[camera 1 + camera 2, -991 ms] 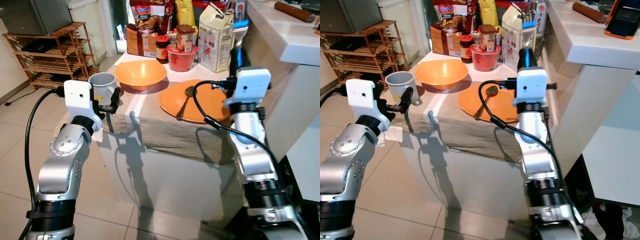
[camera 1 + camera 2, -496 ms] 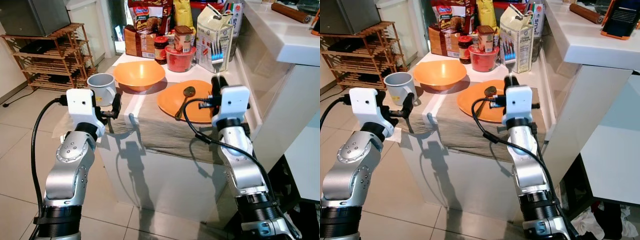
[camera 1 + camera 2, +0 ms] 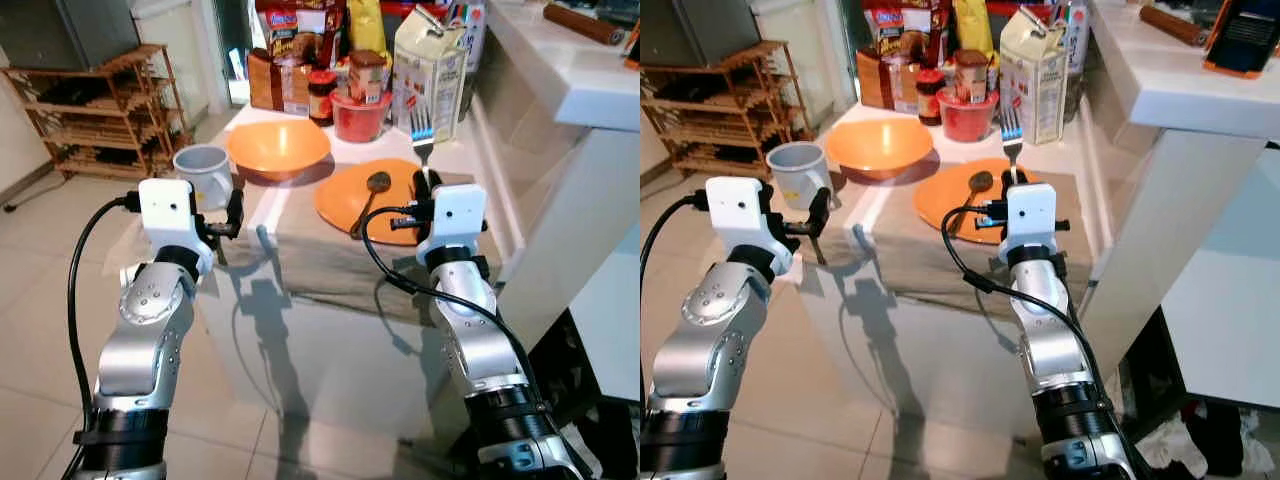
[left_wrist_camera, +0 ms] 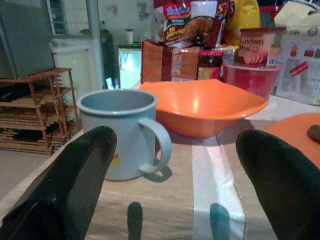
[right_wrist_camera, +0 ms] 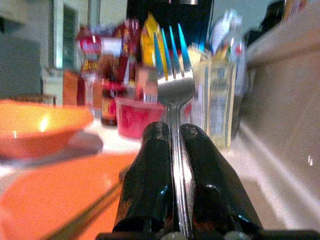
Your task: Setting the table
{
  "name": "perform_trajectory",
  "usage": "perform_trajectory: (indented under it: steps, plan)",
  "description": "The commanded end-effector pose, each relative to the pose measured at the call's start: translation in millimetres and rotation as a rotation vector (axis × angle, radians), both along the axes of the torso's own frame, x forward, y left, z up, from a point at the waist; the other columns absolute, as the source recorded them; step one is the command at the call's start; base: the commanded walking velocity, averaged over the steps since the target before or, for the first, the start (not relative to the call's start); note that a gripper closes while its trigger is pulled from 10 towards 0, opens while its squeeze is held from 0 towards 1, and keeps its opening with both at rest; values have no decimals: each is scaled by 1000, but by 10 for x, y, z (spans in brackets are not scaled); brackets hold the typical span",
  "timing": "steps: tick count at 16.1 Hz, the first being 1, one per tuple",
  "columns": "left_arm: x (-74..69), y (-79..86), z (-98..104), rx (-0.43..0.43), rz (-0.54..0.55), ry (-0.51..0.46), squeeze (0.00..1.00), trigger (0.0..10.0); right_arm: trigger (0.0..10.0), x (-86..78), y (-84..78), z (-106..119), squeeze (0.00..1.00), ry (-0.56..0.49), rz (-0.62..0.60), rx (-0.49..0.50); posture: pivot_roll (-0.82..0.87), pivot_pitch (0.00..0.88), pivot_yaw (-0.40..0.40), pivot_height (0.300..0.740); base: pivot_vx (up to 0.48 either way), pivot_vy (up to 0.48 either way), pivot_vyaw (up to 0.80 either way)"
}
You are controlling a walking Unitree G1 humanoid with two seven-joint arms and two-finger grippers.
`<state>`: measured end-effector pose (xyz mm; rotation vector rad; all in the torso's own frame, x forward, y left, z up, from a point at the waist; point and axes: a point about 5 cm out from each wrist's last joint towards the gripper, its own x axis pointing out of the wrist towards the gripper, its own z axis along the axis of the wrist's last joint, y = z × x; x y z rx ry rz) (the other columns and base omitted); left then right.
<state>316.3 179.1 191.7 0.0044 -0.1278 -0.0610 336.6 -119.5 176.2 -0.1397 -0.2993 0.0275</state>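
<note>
The table (image 3: 300, 255) is narrow, its back crowded with food packages (image 3: 300, 50), the front edge draped by a beige cloth (image 3: 330, 260). An orange bowl (image 3: 278, 150) sits beside an orange plate (image 3: 385, 190) carrying a spoon (image 3: 370, 195). The left gripper (image 4: 175, 165), jaws apart, faces a grey mug (image 4: 120, 132) near the left edge. The right gripper (image 5: 172, 150) clamps a silver fork (image 5: 172, 60) upright above the plate's right rim
</note>
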Motion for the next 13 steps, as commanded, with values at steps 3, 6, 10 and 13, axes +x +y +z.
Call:
perform_trajectory:
  steps: [3,6,10,13]
  plan:
    - [20,-7,-10,7,1,9,0,10000,0,21,2,-32,0,25,8,6,-55,0,26,740,-401,0,0]
    - [21,37,-51,-7,15,25,0,10000,0,7,0,-104,0,48,11,8,-56,0,24,740,-395,0,0]
    - [21,15,-80,-7,7,33,0,10000,0,15,-18,-109,0,50,9,6,-60,0,25,740,-398,0,0]
    - [23,-27,-88,32,-36,23,0,10000,0,19,-9,-108,0,50,11,4,-64,0,29,740,0,0,0]
